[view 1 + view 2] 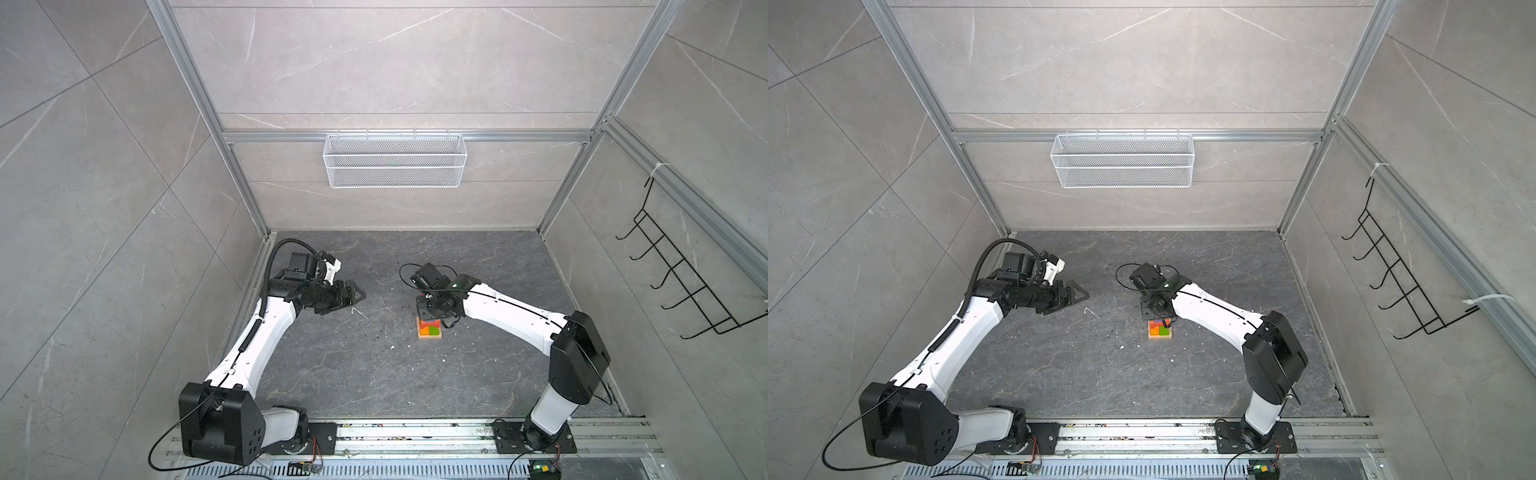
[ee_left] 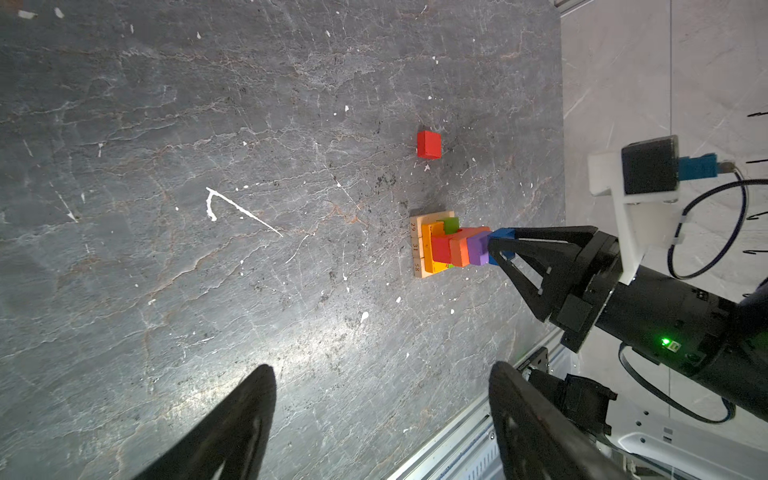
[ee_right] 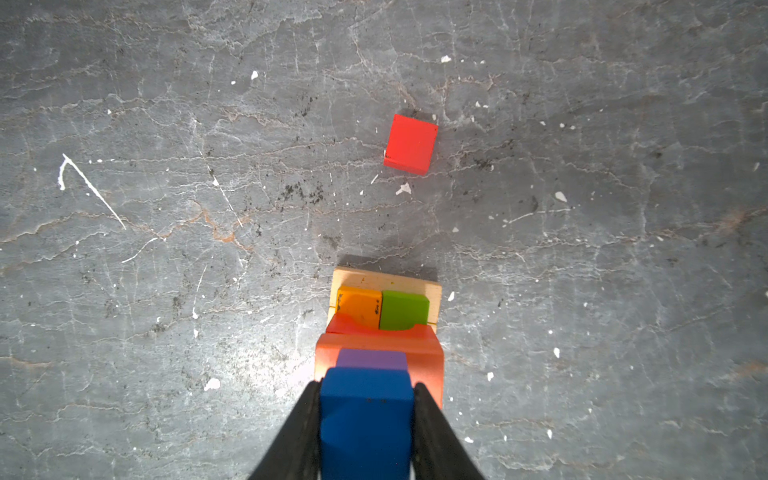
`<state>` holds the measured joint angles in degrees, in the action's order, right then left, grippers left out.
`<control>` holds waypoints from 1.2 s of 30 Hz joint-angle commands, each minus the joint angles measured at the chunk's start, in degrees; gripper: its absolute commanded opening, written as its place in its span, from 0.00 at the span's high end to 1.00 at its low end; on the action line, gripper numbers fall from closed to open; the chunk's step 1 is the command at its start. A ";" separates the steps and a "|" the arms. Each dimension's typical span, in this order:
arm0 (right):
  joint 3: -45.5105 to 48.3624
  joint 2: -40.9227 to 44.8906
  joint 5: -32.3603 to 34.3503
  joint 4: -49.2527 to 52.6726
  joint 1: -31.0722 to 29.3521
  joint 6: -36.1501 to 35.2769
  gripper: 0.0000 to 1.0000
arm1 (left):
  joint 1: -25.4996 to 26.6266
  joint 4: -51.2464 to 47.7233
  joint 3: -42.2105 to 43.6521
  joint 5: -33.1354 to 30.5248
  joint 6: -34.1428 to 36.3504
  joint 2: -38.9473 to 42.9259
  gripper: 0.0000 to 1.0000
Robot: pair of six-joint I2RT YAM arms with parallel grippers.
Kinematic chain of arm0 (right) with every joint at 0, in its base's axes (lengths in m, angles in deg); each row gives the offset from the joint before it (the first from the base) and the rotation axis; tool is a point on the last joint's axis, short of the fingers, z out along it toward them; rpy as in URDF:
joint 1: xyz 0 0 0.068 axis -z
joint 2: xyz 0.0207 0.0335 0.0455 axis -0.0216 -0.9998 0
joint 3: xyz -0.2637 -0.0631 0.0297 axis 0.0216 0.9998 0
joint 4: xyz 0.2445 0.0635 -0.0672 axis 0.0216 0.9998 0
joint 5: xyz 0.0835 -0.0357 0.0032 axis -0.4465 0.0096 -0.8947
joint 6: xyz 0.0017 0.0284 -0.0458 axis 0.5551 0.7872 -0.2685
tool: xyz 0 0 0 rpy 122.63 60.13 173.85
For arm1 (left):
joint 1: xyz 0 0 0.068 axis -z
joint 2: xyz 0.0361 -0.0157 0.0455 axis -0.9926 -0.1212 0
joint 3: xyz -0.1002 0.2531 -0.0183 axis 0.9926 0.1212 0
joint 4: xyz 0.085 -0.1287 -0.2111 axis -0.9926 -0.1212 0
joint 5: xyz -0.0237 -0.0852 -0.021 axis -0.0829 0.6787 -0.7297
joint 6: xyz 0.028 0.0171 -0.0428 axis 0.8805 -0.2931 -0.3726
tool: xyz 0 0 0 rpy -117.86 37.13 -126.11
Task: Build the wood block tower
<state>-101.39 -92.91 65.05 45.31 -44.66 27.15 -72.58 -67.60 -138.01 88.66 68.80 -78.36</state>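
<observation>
Gripping the blue cube from both sides, the right tool had its jaws closed on it at the top of the tower — a stepped stack on a tan base, standing right of the desk's middle. A loose red cube lay on the desk near the tower, not touching it. The left tool hung at the far left, jaws wide apart — holding nothing.

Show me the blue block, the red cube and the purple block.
blue block (image 3: 365, 415), right wrist view, its top face.
red cube (image 3: 410, 143), right wrist view, its top face.
purple block (image 2: 477, 249), left wrist view, its side face.
</observation>
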 commanded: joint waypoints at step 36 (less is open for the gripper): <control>0.63 -2.21 0.04 1.46 0.46 0.73 0.89 | -0.30 0.76 0.09 0.56 1.41 1.53 0.17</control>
<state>-101.37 -94.01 64.35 45.37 -44.55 27.22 -72.58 -67.62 -137.94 88.61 68.80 -78.36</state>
